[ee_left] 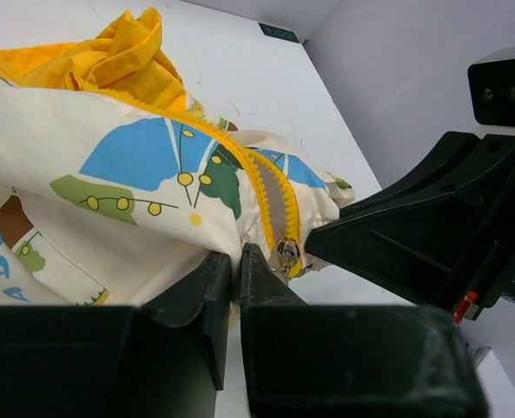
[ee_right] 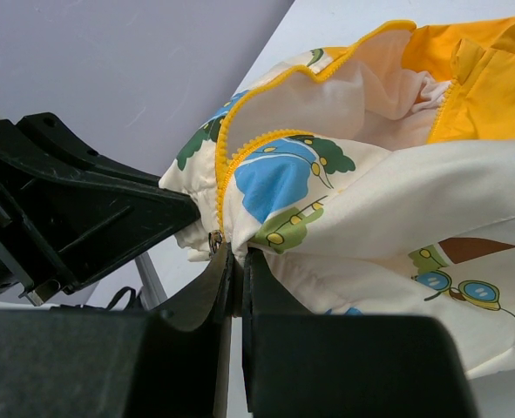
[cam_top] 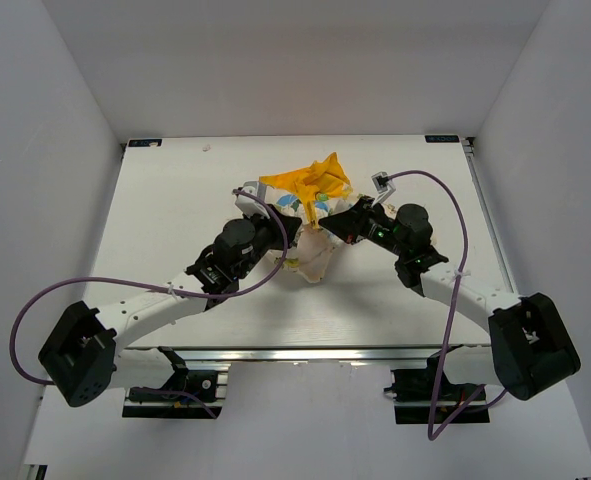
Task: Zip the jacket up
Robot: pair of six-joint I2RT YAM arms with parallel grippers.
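Note:
The jacket [cam_top: 313,222] lies bunched at the table's middle, cream with cartoon prints, its yellow hood [cam_top: 310,182] toward the far side. Both arms meet at its near end. My left gripper [ee_left: 237,264] is shut on a fold of the cream hem just left of the yellow zipper [ee_left: 261,196]. The metal slider [ee_left: 287,253] hangs low on the zipper, beside my left fingertips. My right gripper [ee_right: 238,259] is shut on the hem on the other side, with the slider [ee_right: 214,241] right at its tip. Above the slider the zipper [ee_right: 225,165] gapes open.
The white table [cam_top: 165,220] is boxed in by white walls on three sides. Purple cables [cam_top: 125,282] loop from both arms. In each wrist view the other arm's black gripper body [ee_left: 423,235] [ee_right: 83,213] sits close beside the hem.

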